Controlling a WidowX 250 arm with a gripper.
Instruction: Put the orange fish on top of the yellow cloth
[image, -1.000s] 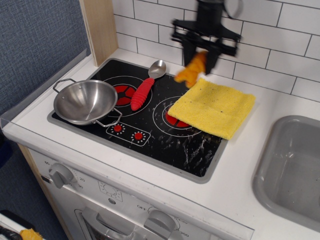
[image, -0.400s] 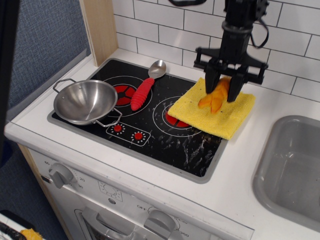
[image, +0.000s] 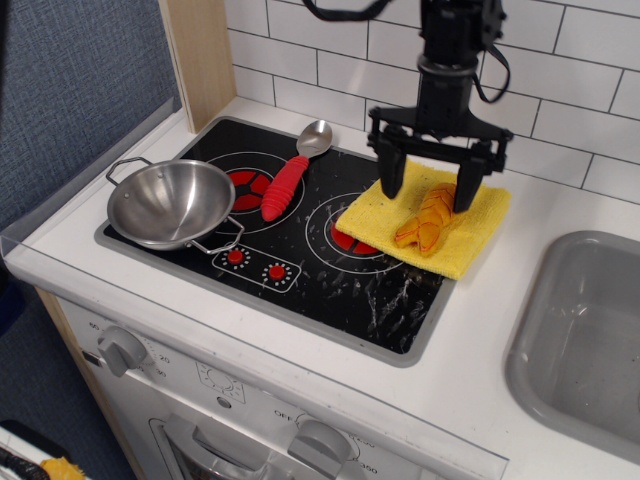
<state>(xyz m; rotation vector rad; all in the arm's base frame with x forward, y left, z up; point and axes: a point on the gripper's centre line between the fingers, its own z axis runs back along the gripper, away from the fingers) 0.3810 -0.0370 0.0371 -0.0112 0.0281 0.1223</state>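
The orange fish (image: 427, 218) lies flat on the yellow cloth (image: 372, 213), which covers the right rear part of the black stovetop (image: 300, 255) and part of the counter. My gripper (image: 431, 180) hangs just above the fish with its two black fingers spread wide apart, one left of the fish and one right of it. It holds nothing.
A steel pan with two handles (image: 170, 203) sits on the left front burner. A metal spoon with a red handle (image: 292, 174) lies on the left rear burner. A grey sink (image: 585, 340) is at the right. White tiles form the back wall.
The gripper carried the fish from above the cloth's left rear corner to over the cloth, then opened. The fish now lies free on the cloth.
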